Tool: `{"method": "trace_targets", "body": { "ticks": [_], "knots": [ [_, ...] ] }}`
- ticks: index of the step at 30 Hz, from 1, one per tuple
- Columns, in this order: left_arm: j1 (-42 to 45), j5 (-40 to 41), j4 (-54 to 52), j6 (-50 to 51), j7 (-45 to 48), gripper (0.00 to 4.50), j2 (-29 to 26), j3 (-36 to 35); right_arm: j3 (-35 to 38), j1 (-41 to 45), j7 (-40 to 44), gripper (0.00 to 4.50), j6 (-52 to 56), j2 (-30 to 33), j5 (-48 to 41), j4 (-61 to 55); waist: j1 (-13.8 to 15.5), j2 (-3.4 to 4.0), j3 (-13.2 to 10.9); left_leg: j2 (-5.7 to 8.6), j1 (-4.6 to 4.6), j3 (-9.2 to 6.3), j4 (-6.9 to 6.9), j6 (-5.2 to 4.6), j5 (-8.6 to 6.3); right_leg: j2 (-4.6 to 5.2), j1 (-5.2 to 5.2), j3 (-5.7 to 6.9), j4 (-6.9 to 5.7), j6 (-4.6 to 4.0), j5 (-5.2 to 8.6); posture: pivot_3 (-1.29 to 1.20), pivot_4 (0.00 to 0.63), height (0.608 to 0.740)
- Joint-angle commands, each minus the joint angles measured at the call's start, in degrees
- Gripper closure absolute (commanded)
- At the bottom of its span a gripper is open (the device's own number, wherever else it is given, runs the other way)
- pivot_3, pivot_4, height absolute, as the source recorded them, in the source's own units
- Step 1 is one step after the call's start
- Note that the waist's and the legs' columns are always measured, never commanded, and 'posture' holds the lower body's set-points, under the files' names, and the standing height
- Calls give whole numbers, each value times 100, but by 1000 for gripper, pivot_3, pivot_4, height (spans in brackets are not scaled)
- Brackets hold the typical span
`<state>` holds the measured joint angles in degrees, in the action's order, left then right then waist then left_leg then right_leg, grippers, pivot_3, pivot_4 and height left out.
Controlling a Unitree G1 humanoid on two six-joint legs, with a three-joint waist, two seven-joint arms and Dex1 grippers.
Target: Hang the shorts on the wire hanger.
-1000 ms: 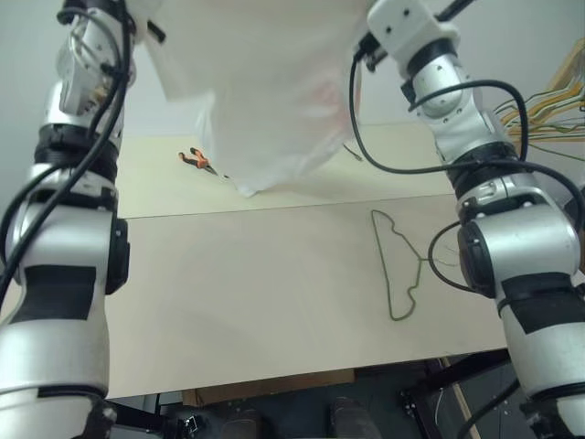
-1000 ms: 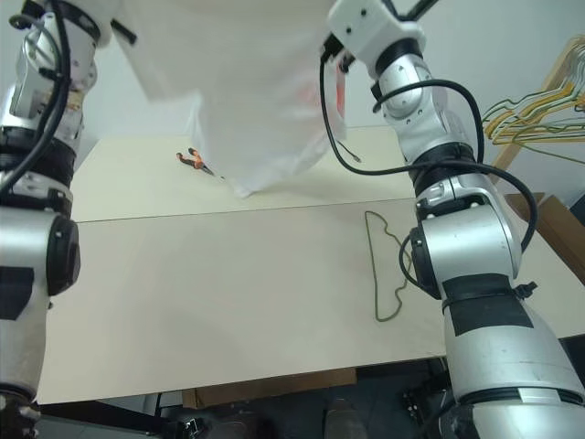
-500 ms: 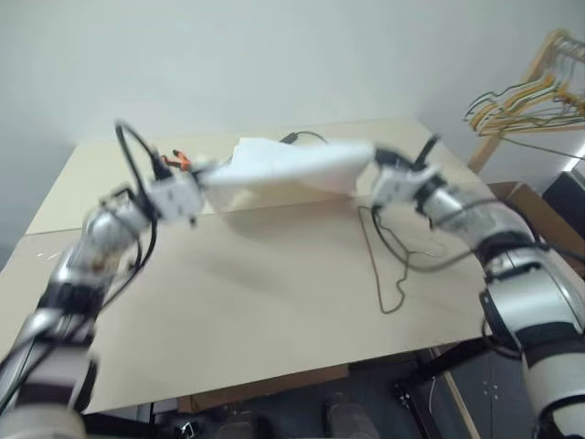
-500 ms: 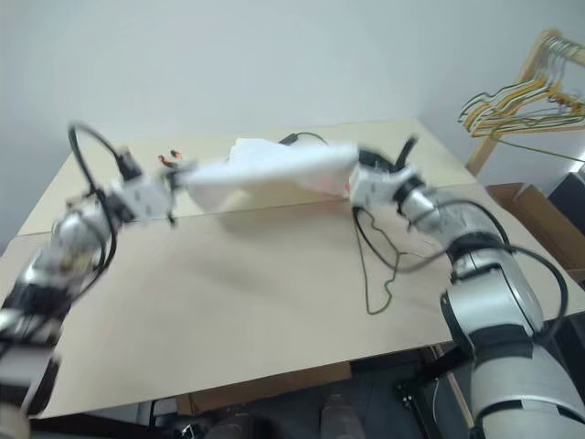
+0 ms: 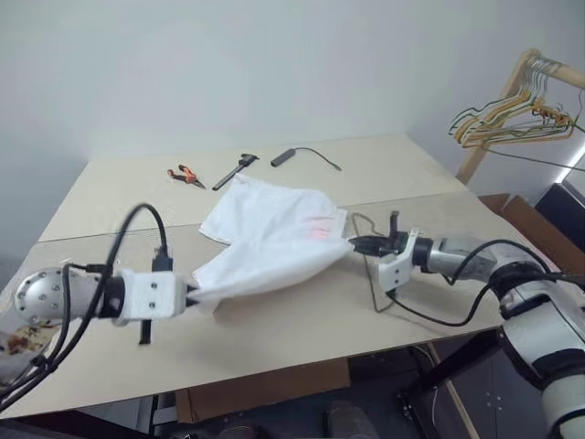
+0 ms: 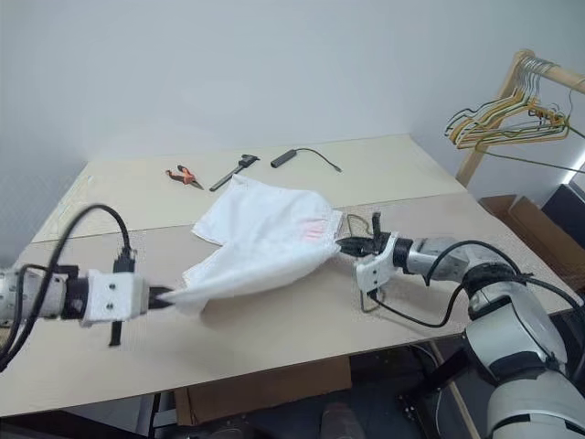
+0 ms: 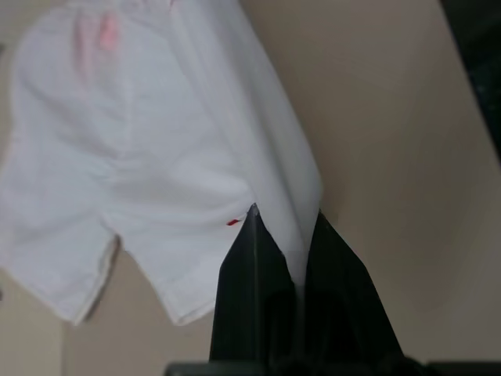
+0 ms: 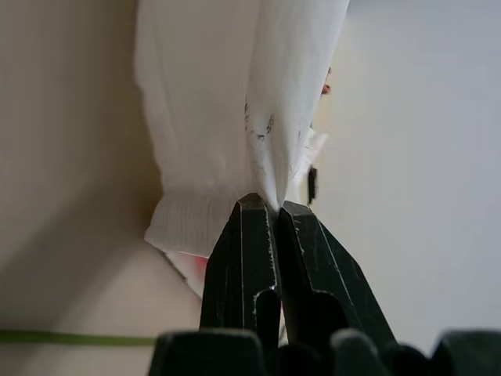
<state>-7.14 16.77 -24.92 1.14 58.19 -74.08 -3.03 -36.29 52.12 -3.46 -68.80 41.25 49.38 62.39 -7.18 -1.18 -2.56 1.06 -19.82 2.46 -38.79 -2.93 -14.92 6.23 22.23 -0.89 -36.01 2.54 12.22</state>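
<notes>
A: Where were the shorts (image 5: 274, 240) at that moment?

B: Stretched out between the two grippers, low over the pale table (image 5: 274, 320). The far part of the cloth, toward the wall, rested on the tabletop, and the near edge ran in a taut line from one gripper to the other. A faint pink patch showed near the waistband on the right side.

A: And the left gripper (image 5: 194, 295)?

B: Its fingers (image 7: 258, 274) were pinched together on a corner of the cloth, at the left end of the shorts. In the wrist view the white fabric ran straight down into the gap between them.

A: The right gripper (image 6: 345, 245)?

B: Same story. Its two black fingers (image 8: 243, 251) were pressed tight on the waistband edge, with a fold of the cloth coming out between the tips.

A: What about the wire hanger (image 5: 373, 294)?

B: It lay flat on the table under the right gripper, partly covered by the arm and the cloth, so only some of its thin wire was visible.

A: Anything else on the table?

B: At the far side there were orange-handled pliers (image 5: 186, 174), a dark tool (image 5: 235, 170) beside them, and a small black device with a cord (image 5: 283, 156). A wooden rack with a bunch of hangers (image 5: 503, 110) stood off to the right.
</notes>
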Motion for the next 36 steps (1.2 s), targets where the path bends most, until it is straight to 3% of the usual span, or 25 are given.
{"method": "trace_targets", "body": {
  "ticks": [1, 12, 17, 19, 20, 25, 27, 30, 31, 36],
  "knots": [
    [-168, -279, -359, 406, 168, 4461, -156, -236, 78, -67, -204, 4500, 244, 392, 156, -125, 5, 0, 0, 0, -6, 0, 0, 0, 0, 0, 4, 1, 1, 6, -4, -48, 0, 740],
    [-721, 194, -1634, 1791, 703, 4461, -76, -793, 417, -936, 449, 4500, 265, 870, -474, -1109, -16, -4, 0, -2, -29, -1, 1, -8, -21, 0, 11, 6, 23, 20, 7, -97, 8, 740],
    [-1008, -55, -1627, 1668, 675, 4461, 138, -650, 601, -1439, 941, 4500, 433, 993, -887, -1659, -23, -5, -2, -2, -22, -1, 1, -9, -22, 0, 5, 6, 24, 5, 19, -101, 14, 740],
    [-1248, -262, -1398, 1418, 611, 3997, 343, -498, 679, -1646, 1175, 4500, 532, 1062, -1040, -1893, -17, -6, -3, -3, -20, -1, 1, -9, -23, 0, 4, 5, 22, -7, 27, -96, 17, 740],
    [-1375, -363, -1248, 1272, 578, 3767, 461, -426, 729, -1768, 1337, 3876, 577, 1105, -1222, -2043, 0, -3, -5, -3, -20, -1, 1, -9, -23, 0, 4, 4, 23, -11, 29, -94, 17, 740],
    [-2266, -963, -712, 104, 504, 2167, 955, -587, 1099, -2802, 2426, 2211, 1085, 1626, -2744, -3330, 61, -7, -8, -5, -19, 0, 3, -17, -33, 9, 3, 7, 23, -12, 43, -64, 19, 740],
    [-2534, -721, -579, -150, 824, 1522, 1033, -1176, 1402, -3379, 2747, 1515, 1585, 1895, -3420, -3950, 127, -17, -13, -10, -18, 0, 2, -18, -40, 14, 2, 6, 24, -13, 46, -54, 20, 740],
    [-2687, 111, -257, -533, 1752, 534, 1074, -2220, 1988, -4341, 3398, 437, 2990, 2242, -5170, -4977, 262, -20, -17, -28, -20, 0, 1, -17, -41, 24, 2, 8, 24, -9, 51, -47, 22, 740],
    [-2578, 339, -130, -609, 1897, 521, 1117, -2420, 2227, -4595, 3544, 97, 3723, 2275, -5738, -5362, 325, -20, -17, -33, -21, 1, 0, -17, -41, 25, 1, 9, 24, 1, 61, -46, 21, 740],
    [-947, 1170, 189, -10, 1316, 521, 1395, -2221, 2702, -4795, 3844, 41, 8047, 2356, -6962, -7013, 497, -1, -11, -57, -3, 10, -10, 13, -58, 16, 6, 16, 24, 26, 78, -56, 13, 740]
  ]
}}
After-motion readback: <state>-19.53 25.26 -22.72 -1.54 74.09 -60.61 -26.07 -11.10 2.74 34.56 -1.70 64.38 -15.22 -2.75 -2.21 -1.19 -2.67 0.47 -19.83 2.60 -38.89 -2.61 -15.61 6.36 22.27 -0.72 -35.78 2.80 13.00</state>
